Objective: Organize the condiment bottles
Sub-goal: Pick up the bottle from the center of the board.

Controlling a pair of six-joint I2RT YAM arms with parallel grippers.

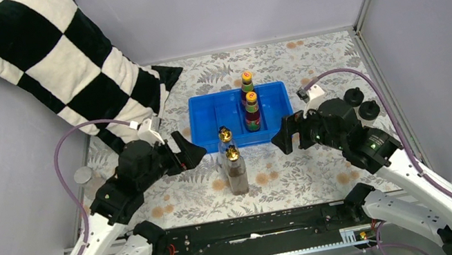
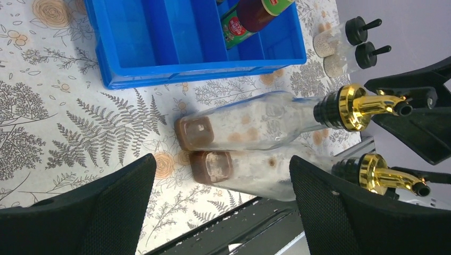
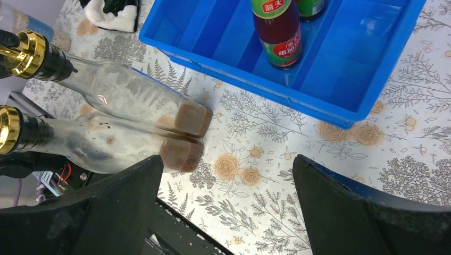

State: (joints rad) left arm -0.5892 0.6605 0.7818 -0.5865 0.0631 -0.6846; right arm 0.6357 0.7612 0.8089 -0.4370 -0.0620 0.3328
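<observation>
My left gripper (image 1: 190, 148) and right gripper (image 1: 283, 134) both gape wide and empty, flanking the 2 spouted bottles (image 1: 236, 170). These stand upright between them, just near of the tray (image 1: 208, 122), which holds 2 orange-capped bottles (image 1: 252, 110). The left gripper looks slightly nearer.

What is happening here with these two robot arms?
Nothing is held now. The left gripper and the right gripper are both open, one on each side of two clear bottles with gold spouts that stand on the table in front of the blue plastic tray. Two dark bottles with orange caps stand inside the tray; two black-capped shakers stand on the table at the right.
</observation>
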